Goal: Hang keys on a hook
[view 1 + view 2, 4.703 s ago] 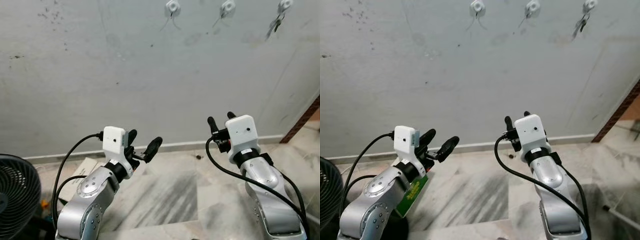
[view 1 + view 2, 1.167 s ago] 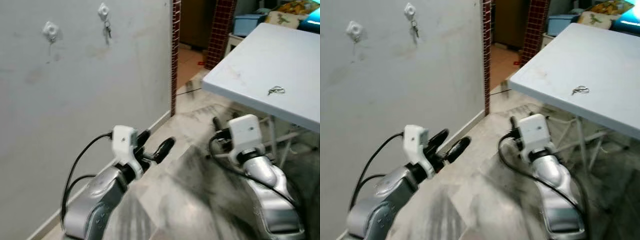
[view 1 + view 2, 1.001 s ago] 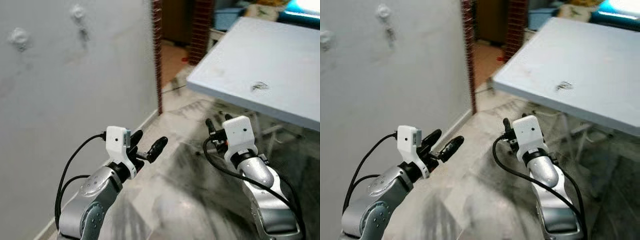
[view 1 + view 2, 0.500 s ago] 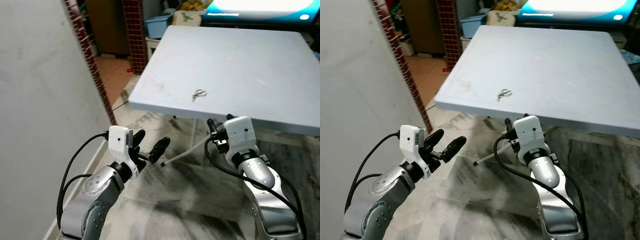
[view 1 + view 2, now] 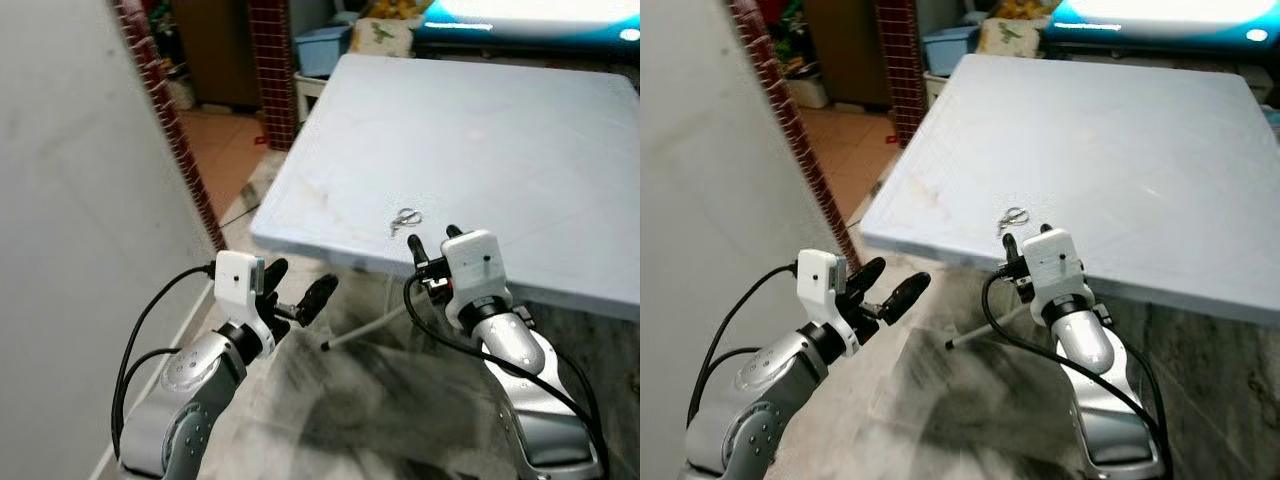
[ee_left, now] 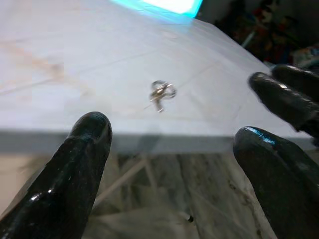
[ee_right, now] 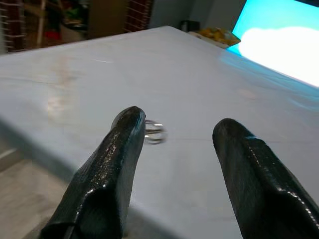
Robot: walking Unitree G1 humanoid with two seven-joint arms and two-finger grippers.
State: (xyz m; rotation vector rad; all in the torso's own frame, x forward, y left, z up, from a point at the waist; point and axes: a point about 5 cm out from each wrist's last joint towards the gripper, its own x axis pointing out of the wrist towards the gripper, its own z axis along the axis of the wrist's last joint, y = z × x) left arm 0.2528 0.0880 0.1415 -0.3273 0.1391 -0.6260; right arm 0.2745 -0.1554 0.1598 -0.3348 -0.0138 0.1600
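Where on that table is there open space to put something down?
Most of the table is bare: the whole stretch from the keys back to its far edge. The near edge is tighter, where the keys lie and the open right gripper hovers.

Keys (image 5: 404, 218) lie on table (image 5: 520, 130), seemingly near its front edge.

Head downward; wrists toward table (image 5: 520, 120)

Pale blue-white table (image 5: 520, 130), silvery keys (image 5: 404, 218) on it. Red-brown brick pillar (image 5: 165, 120) at ten o'clock — plain grey wall (image 5: 70, 230) beside. Grey-veined marble floor (image 5: 370, 400); black fingers (image 6: 75, 169), white camera housings — silver arms.
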